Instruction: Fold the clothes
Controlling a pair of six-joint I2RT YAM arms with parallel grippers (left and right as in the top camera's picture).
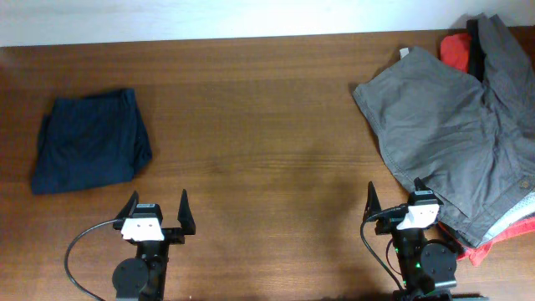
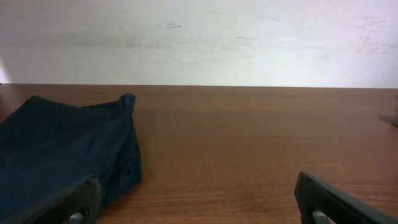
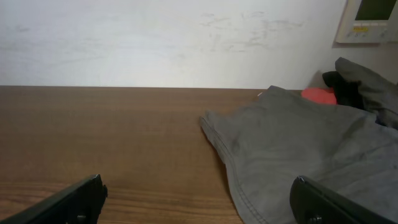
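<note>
The grey-khaki shorts (image 1: 443,138) lie spread and rumpled at the table's right side, on top of a pile of other garments. In the right wrist view the shorts (image 3: 298,149) fill the right half, their stitched edge near the middle. My right gripper (image 1: 394,194) is open and empty at the front right, its right finger over the shorts' near edge (image 3: 199,199). My left gripper (image 1: 157,205) is open and empty at the front left (image 2: 199,202), apart from the shorts.
A folded dark navy garment (image 1: 90,140) lies at the left, just beyond my left gripper's left finger (image 2: 62,155). Red (image 1: 458,48) and black garments lie under the shorts at the far right. A white wall (image 3: 155,37) runs behind the table's back edge.
</note>
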